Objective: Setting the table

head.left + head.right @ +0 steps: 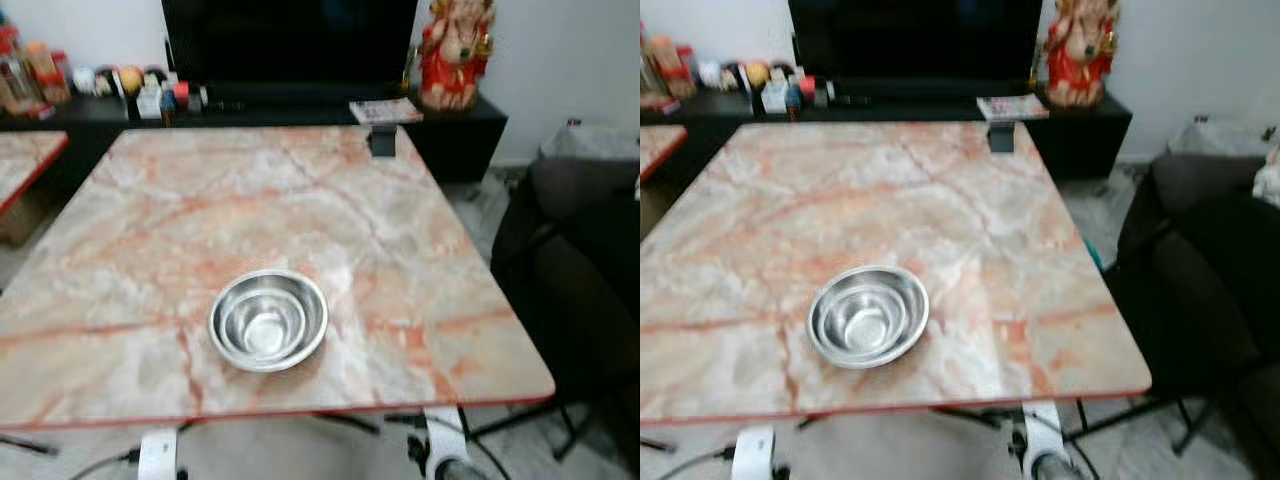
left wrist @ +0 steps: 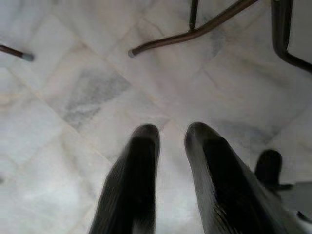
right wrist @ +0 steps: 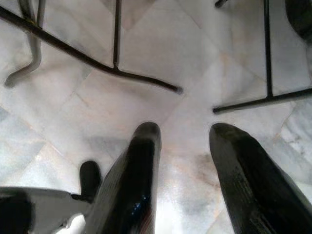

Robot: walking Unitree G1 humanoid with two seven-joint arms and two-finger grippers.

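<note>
Two nested steel bowls sit on the pink marble table (image 1: pixel 250 200), near its front edge and slightly left of centre. Both arms hang below the table's front edge. My left gripper (image 2: pixel 170 134) points down at the pale tiled floor with a narrow gap between its black fingers and nothing in it. My right gripper (image 3: pixel 183 129) also points at the floor, fingers spread wider and holding nothing.
A small dark block (image 1: pixel 382 140) stands at the table's far right edge. Behind are a black cabinet (image 1: pixel 450 125) with a television, a red figurine (image 1: pixel 455 55) and bottles (image 1: pixel 150 95). A dark sofa (image 1: pixel 580 250) is on the right. Metal table legs (image 3: pixel 117 68) cross the floor.
</note>
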